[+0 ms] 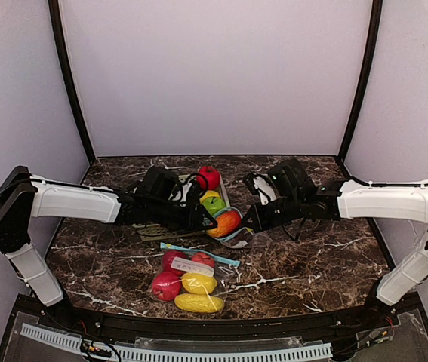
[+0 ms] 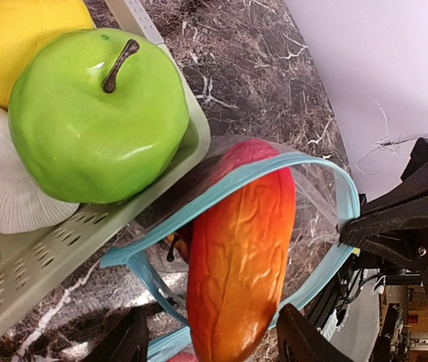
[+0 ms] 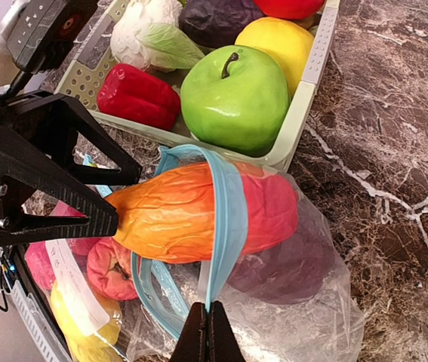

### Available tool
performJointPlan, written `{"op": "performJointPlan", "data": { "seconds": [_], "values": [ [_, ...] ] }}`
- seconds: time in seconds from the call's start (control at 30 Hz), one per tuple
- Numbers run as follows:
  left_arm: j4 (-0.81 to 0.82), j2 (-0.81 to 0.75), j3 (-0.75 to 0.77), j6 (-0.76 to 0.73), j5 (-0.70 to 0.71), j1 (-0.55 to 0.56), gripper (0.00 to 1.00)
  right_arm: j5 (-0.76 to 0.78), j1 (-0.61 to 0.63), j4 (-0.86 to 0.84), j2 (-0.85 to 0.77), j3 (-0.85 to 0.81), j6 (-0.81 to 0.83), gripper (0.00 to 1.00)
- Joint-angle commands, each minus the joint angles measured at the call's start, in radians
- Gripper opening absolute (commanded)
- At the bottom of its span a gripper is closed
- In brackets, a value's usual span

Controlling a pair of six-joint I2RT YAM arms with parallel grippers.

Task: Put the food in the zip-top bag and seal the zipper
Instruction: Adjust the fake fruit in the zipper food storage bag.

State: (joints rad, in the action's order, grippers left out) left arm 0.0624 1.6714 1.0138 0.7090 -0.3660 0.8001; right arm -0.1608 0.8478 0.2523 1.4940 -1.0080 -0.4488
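A long orange-red fruit (image 2: 240, 249) (image 3: 176, 215) (image 1: 227, 222) pokes half into the mouth of the clear zip-top bag (image 3: 297, 324) (image 1: 238, 240), whose blue zipper rim (image 2: 315, 162) loops around it. A dark purple piece (image 3: 289, 264) lies deeper in that bag. My left gripper (image 2: 212, 320) (image 1: 204, 217) is open and straddles the fruit's near end, with a gap showing beside one finger. My right gripper (image 3: 210, 313) (image 1: 253, 220) is shut on the blue rim, holding the mouth up. More food sits in the basket: a green apple (image 2: 96, 113) (image 3: 232, 98), a yellow fruit (image 3: 278, 41), a red pepper (image 3: 138, 94).
The pale green slatted basket (image 3: 304, 83) (image 2: 70, 249) stands right behind the bag and also holds a pale cabbage (image 3: 146, 34) and a dark purple piece (image 3: 217, 19). A second bag (image 1: 187, 283) filled with red and yellow fruit lies nearer the front edge.
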Motion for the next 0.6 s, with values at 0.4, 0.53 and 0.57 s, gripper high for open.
{"op": "performJointPlan", "data": {
  "seconds": [0.4, 0.53, 0.57],
  "values": [
    [0.068, -0.008, -0.039, 0.053, -0.052, -0.004, 0.49, -0.008, -0.007, -0.039, -0.012, 0.010, -0.004, 0.00],
    [0.088, -0.001, -0.037, 0.066, -0.071, -0.002, 0.43, -0.004, -0.007, -0.038, -0.010, 0.010, -0.002, 0.00],
    [0.089, -0.001, -0.037, 0.067, -0.071, -0.002, 0.43, -0.004, -0.007, -0.038, -0.009, 0.010, -0.002, 0.00]
  ]
}}
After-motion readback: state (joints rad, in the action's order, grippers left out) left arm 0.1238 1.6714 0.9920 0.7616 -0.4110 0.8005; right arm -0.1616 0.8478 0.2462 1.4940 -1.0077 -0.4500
